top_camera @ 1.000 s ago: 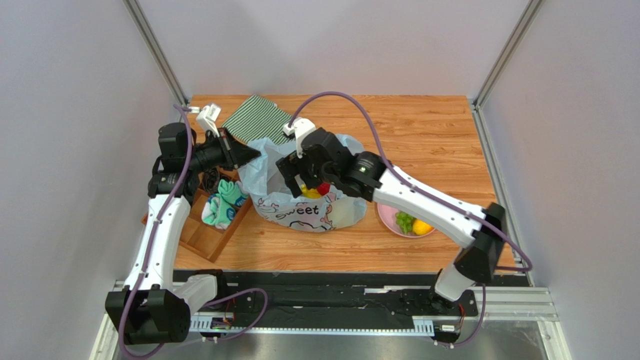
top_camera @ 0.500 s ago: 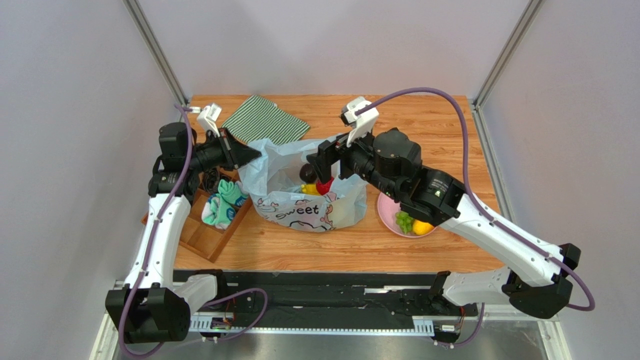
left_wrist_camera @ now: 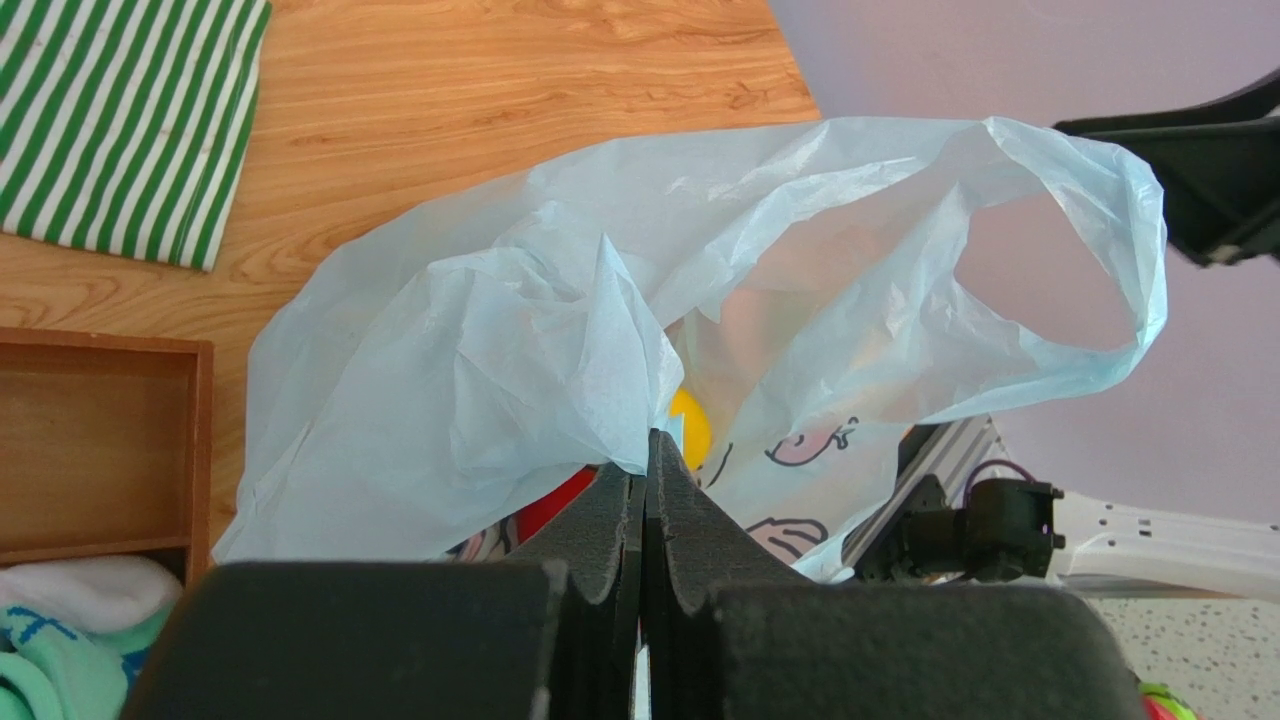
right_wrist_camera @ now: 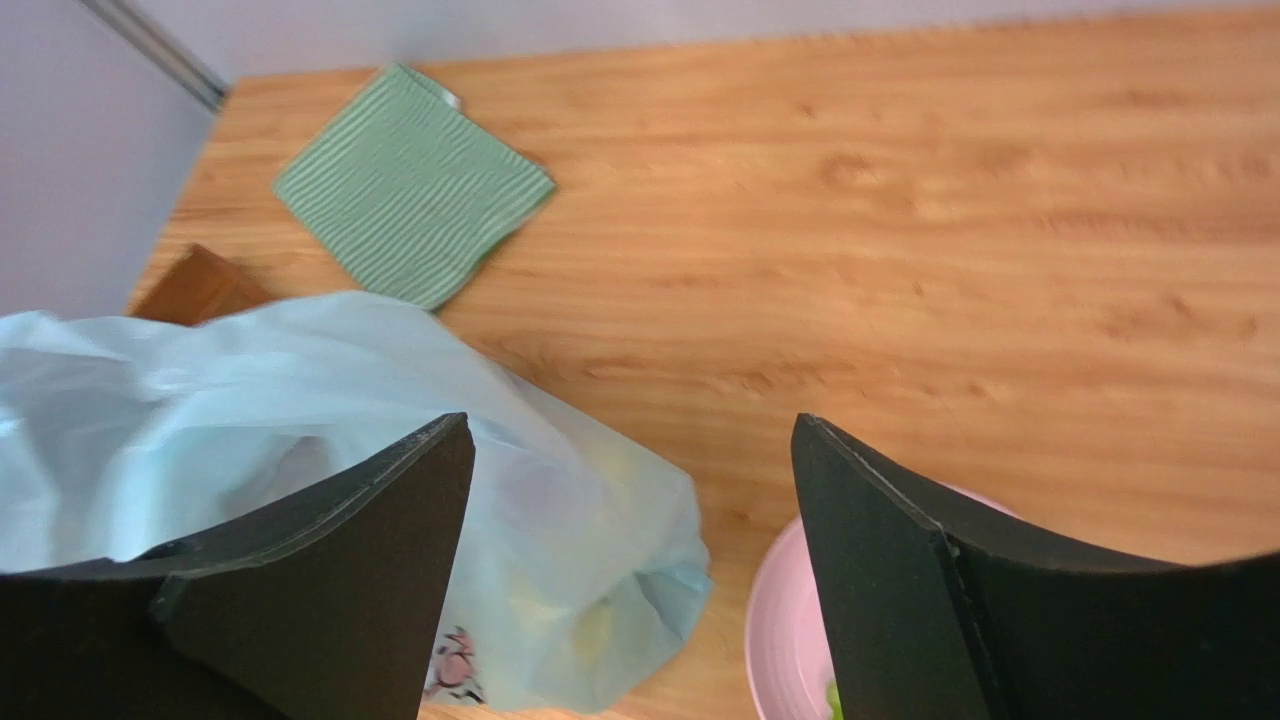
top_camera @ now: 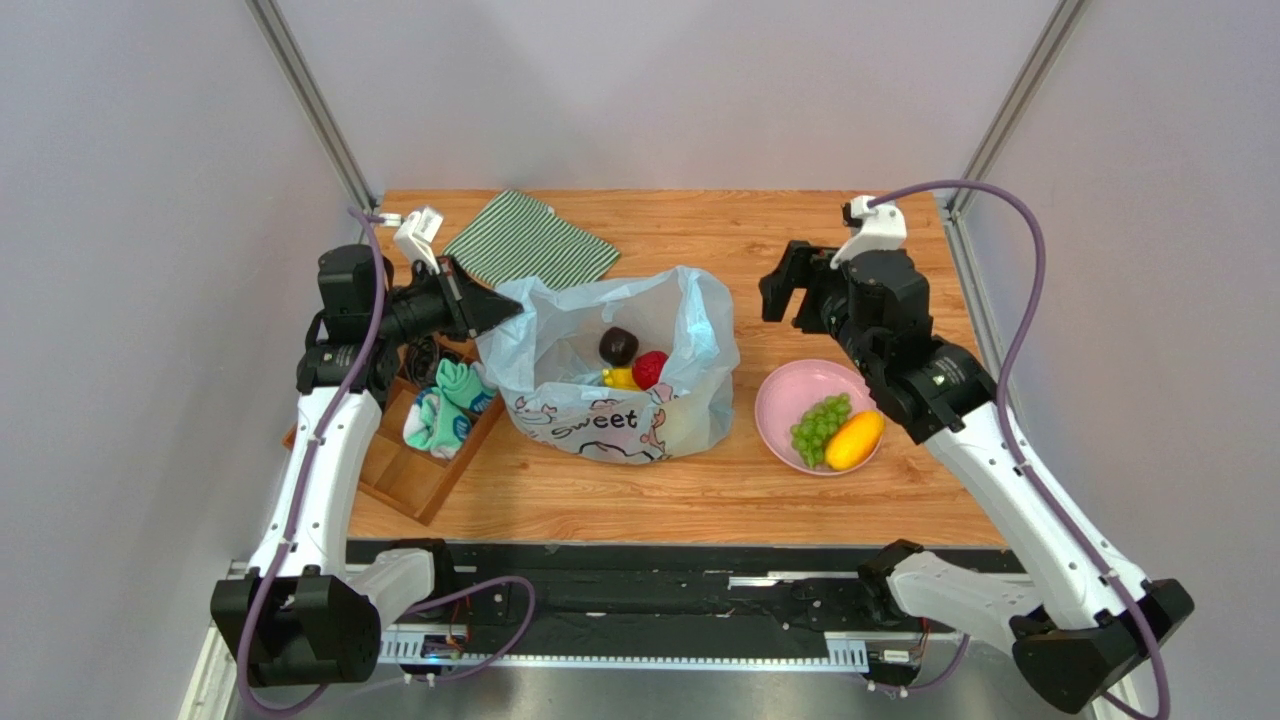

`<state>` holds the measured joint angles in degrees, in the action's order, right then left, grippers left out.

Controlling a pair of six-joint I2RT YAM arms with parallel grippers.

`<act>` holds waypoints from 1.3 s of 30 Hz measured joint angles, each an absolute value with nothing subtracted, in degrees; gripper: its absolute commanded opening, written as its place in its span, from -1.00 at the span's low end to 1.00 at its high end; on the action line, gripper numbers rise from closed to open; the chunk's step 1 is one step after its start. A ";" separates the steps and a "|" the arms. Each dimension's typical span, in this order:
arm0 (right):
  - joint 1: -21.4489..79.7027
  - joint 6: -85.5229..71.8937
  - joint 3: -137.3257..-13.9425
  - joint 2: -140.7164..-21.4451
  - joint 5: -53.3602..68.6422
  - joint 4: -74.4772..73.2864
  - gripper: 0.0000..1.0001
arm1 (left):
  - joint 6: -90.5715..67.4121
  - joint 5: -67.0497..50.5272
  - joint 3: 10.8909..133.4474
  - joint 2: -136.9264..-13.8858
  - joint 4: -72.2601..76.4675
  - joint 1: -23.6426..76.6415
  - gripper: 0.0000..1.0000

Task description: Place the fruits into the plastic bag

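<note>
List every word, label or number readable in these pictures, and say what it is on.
"Sweet": dark script on the near wall of the translucent pale-blue plastic bag, seen in the top view.
Nothing else is readable in any view.

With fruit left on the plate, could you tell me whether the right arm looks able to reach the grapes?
Probably yes: the right gripper is open and empty, and the grapes lie uncovered on the pink plate nearby.
</note>
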<state>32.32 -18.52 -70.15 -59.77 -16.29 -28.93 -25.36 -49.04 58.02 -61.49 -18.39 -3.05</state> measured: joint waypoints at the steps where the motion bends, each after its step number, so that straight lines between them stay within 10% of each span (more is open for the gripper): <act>1: 30.68 -19.46 -68.64 -59.72 -15.64 -29.39 0.61 | -25.36 -49.04 58.02 -61.49 -18.39 -3.05 -1.00; 39: 28.12 -30.61 -48.66 -74.89 -18.72 -40.69 0.03 | -25.63 -49.43 58.02 -61.49 -18.22 -3.05 -1.00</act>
<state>28.12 -30.61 -48.66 -74.89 -18.72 -40.69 -25.63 -49.43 58.02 -61.49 -18.22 -3.05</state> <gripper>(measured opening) 0.538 0.007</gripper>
